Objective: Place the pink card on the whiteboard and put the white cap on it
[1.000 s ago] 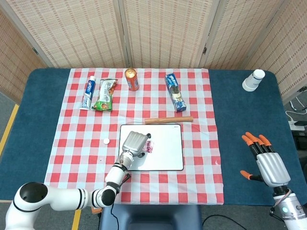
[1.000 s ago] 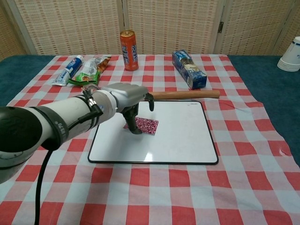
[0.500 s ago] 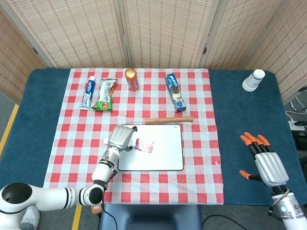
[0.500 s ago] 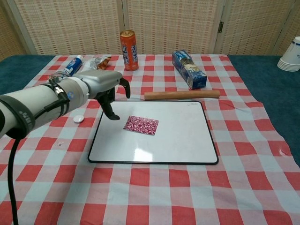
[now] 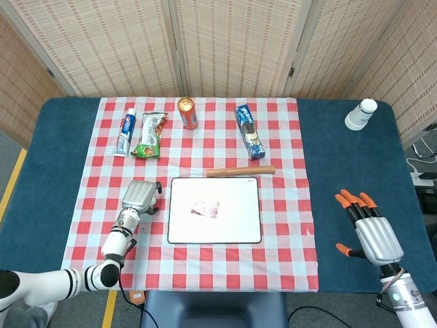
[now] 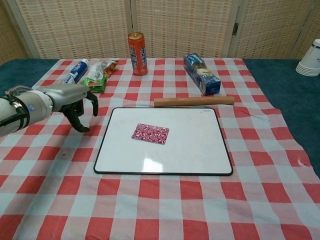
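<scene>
Our left hand (image 6: 75, 102) has swung off the whiteboard (image 5: 239, 229) to frame left, fingers curled over the white cap, whose grip we cannot confirm; fumbling it could flick it away. The pink card (image 6: 150, 133) lies released at centre.

Table (image 5: 341, 157): blue top, in front of woven screens.
Cloth (image 5: 287, 246): red-and-white checked, spread over the table's middle.
On the cloth: whiteboard (image 5: 235, 229), wooden stick (image 5: 240, 171), orange can (image 5: 188, 113), toothpaste tube (image 5: 125, 132), green packet (image 5: 149, 135), blue packet (image 5: 249, 131).
On the bare blue: paper cups (image 5: 360, 115), far right corner.
</scene>
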